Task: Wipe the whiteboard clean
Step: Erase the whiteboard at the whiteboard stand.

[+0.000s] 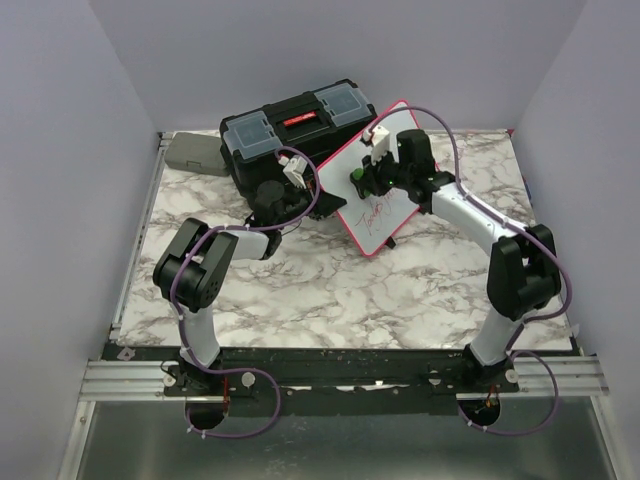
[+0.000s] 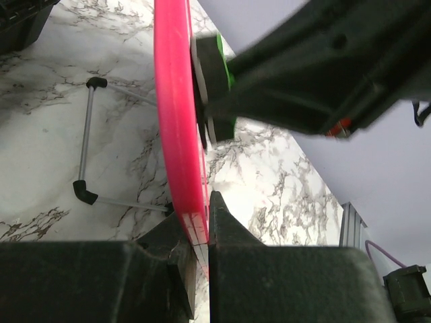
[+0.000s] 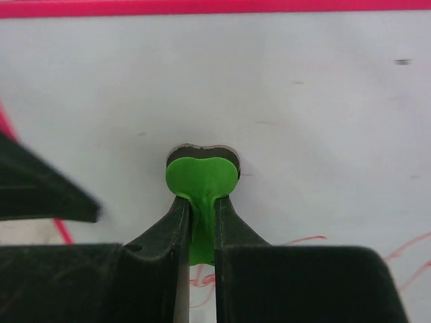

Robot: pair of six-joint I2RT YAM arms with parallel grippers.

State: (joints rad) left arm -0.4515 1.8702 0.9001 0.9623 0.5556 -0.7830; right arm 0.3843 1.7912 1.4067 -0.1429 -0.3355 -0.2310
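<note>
Left gripper: jaws almost closed, both fingers pinching the pink frame edge of the whiteboard.

Right gripper: jaws drawn in narrow on the stem of a green heart-shaped eraser. The eraser's dark pad lies flat against the white face, not far below the pink frame in the wrist view.

Whiteboard stands tilted on the marble table, just in front of the black toolbox, between the 2 arms. Red writing shows on its lower part, below the eraser. The wire stand behind it rests on the table.
</note>
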